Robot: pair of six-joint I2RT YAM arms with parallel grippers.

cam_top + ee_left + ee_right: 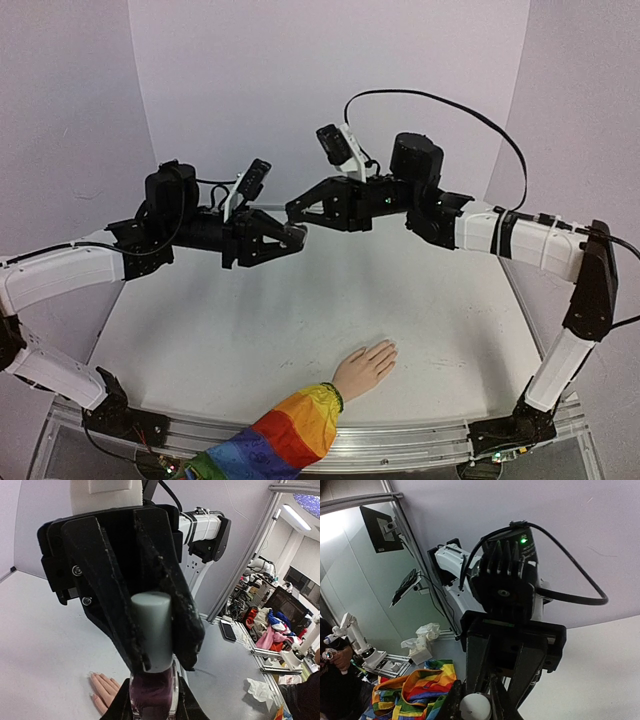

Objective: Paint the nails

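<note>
The pale mannequin hand (365, 368) lies palm down near the table's front edge, in a rainbow sleeve (290, 430). Its skin-toned nails (93, 676) show at the fingertips in the left wrist view; I see no polish on them. Both grippers meet in mid-air above the table's far half. My left gripper (297, 237) (152, 702) is shut on a small bottle of dark purple polish (152, 692). My right gripper (296, 211) (476, 706) is shut on the bottle's pale grey cap (152, 630) (476, 707), which sits on the bottle.
The white table (250, 330) has lilac walls behind and at the sides. The rainbow sleeve (415, 690) also shows in the right wrist view. A tissue box (422, 645) and a phone (227, 630) lie on benches beyond the table.
</note>
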